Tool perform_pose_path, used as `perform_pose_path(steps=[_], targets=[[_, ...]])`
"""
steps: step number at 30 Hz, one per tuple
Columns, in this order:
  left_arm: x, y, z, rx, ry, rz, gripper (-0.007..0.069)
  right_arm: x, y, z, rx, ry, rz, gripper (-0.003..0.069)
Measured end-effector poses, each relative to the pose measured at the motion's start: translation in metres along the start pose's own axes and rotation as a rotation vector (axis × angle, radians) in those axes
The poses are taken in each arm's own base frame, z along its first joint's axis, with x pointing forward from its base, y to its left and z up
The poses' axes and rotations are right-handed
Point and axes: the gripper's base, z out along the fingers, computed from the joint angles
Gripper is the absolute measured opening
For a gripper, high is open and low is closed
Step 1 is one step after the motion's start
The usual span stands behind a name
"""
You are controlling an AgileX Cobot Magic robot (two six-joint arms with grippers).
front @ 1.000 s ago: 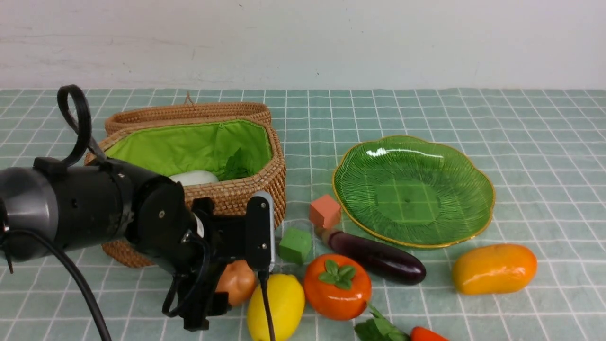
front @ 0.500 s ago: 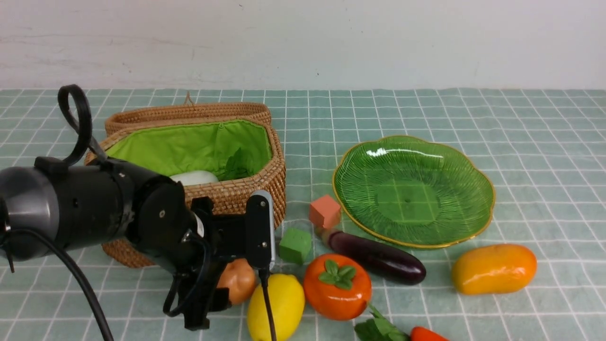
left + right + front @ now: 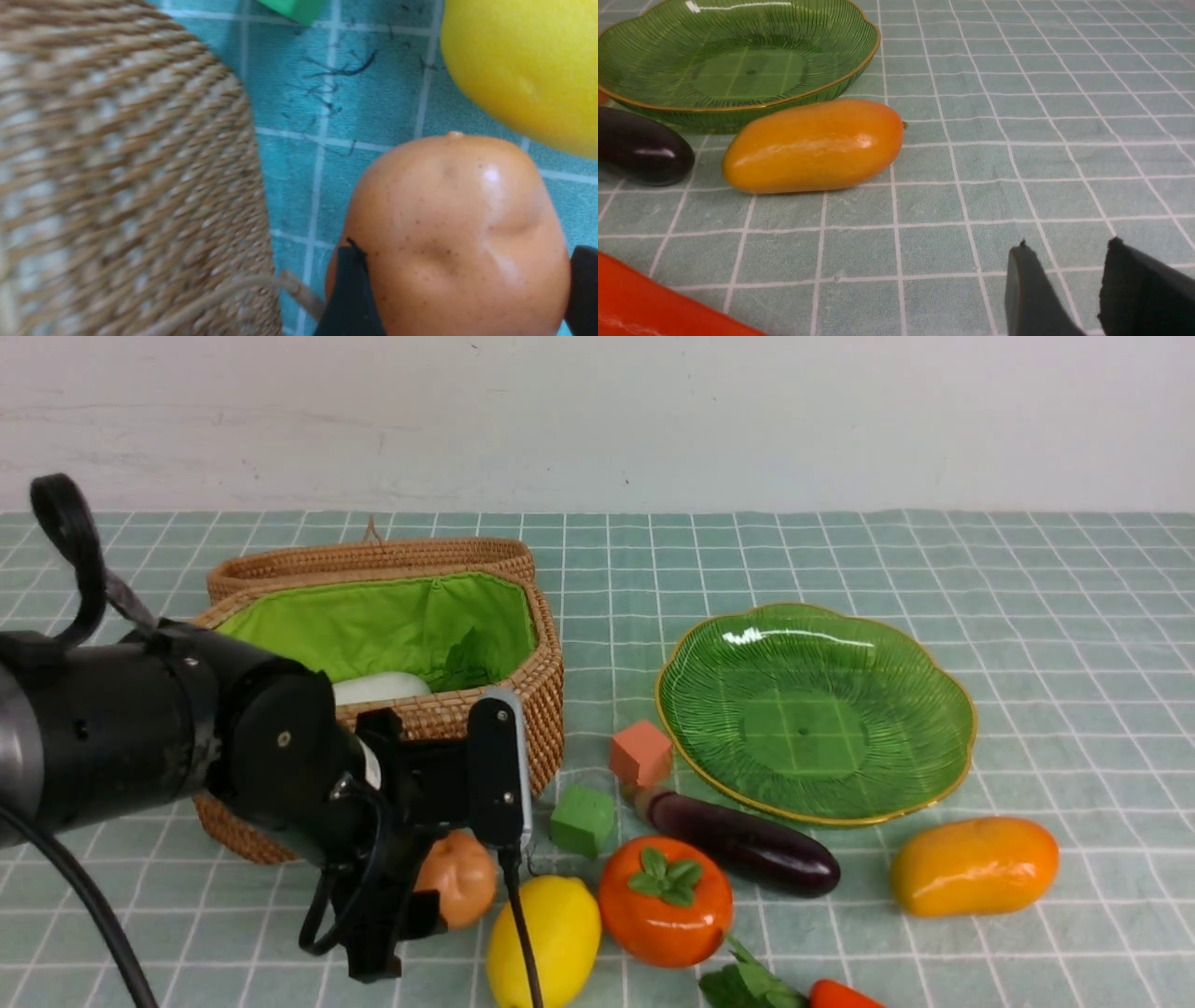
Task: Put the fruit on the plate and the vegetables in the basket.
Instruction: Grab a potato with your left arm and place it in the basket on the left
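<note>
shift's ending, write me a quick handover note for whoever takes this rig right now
Left gripper: shut on the potato, beside the basket.
Right gripper: open, empty, near the mango.
Done: radish in the basket. Plate holds nothing yet.
Left: potato, eggplant and red-orange leafy piece into the basket; lemon, persimmon, mango onto the plate. Those five lie on the cloth.

A robotics lab test bench, by the look of it. The counter (image 3: pixel 1074 943) is draped in a teal cloth (image 3: pixel 1027 569) gridded with white lines and backs at twelve o'clock onto a bare, scuffed white wall (image 3: pixel 653 420). At eight o'clock a black cylindrical robot arm (image 3: pixel 140 737) juts in. The produce is glossy plastic: a toy brown potato (image 3: pixel 462 882), a yellow lemon (image 3: pixel 565 933), an oblong yellow-orange mango (image 3: pixel 976 863).
</note>
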Motion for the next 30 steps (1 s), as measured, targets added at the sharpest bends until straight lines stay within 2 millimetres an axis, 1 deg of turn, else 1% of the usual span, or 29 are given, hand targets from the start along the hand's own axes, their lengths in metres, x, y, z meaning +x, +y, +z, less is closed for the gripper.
perform_pose_path(steps=[1,2,6,7,9,12,13,16,18,20,21,22,23,24,25,26,27,28,30], targets=[[0.0,0.0,-0.001,-0.002,-0.002,0.0,0.0519,0.0,0.0,0.0,0.0,0.0,0.0,0.0241],[-0.001,0.001,-0.007,-0.012,-0.009,-0.004,0.0519,0.0,0.0,0.0,0.0,0.0,0.0,0.0241],[-0.001,0.001,-0.017,-0.03,-0.021,-0.003,0.0516,0.0,0.0,0.0,0.0,0.0,0.0,0.0241],[-0.001,0.001,-0.023,-0.039,-0.032,-0.009,0.0514,0.0,0.0,0.0,0.0,0.0,0.0,0.0241],[-0.002,0.001,-0.029,-0.044,-0.047,-0.024,0.0514,0.0,0.0,0.0,0.0,0.0,0.0,0.0241],[-0.008,0.004,-0.047,-0.045,-0.087,-0.062,0.051,0.0,0.0,0.0,0.0,0.0,0.0,0.0241],[-0.009,0.005,-0.048,-0.046,-0.09,-0.064,0.051,0.0,0.0,0.0,0.0,0.0,0.0,0.0241],[-0.02,0.017,-0.073,-0.068,-0.14,-0.096,0.051,0.0,0.0,0.0,0.0,0.0,0.0,0.0241],[-0.025,0.026,-0.086,-0.098,-0.148,-0.109,0.051,0.0,0.0,0.0,0.0,0.0,0.0,0.0241],[-0.026,0.034,-0.093,-0.148,-0.132,-0.107,0.0506,0.0,0.0,0.0,0.0,0.0,0.0,0.0241],[-0.027,0.041,-0.098,-0.205,-0.121,-0.098,0.0505,0.0,0.0,0.0,0.0,0.0,0.0,0.0241],[-0.026,0.043,-0.098,-0.221,-0.111,-0.094,0.0505,0.0,0.0,0.0,0.0,0.0,0.0,0.0241],[-0.024,0.053,-0.102,-0.329,-0.091,-0.07,0.0503,0.0,0.0,0.0,0.0,0.0,0.0,0.0241],[-0.022,0.059,-0.102,-0.385,-0.08,-0.065,0.0504,0.0,0.0,0.0,0.0,0.0,0.0,0.0241],[-0.021,0.061,-0.102,-0.402,-0.072,-0.066,0.0504,0.0,0.0,0.0,0.0,0.0,0.0,0.0241],[-0.018,0.068,-0.102,-0.457,-0.073,-0.074,0.0502,0.0,0.0,0.0,0.0,0.0,0.0,0.0241],[-0.017,0.071,-0.101,-0.476,-0.075,-0.08,0.0501,0.0,0.0,0.0,0.0,0.0,0.0,0.0241],[-0.01,0.084,-0.096,-0.543,-0.078,-0.128,0.0501,0.0,0.0,0.0,0.0,0.0,0.0,0.0241],[0.0,0.095,-0.087,-0.582,-0.083,-0.192,0.0499,0.0,0.0,0.0,0.0,0.0,0.0,0.0241]])
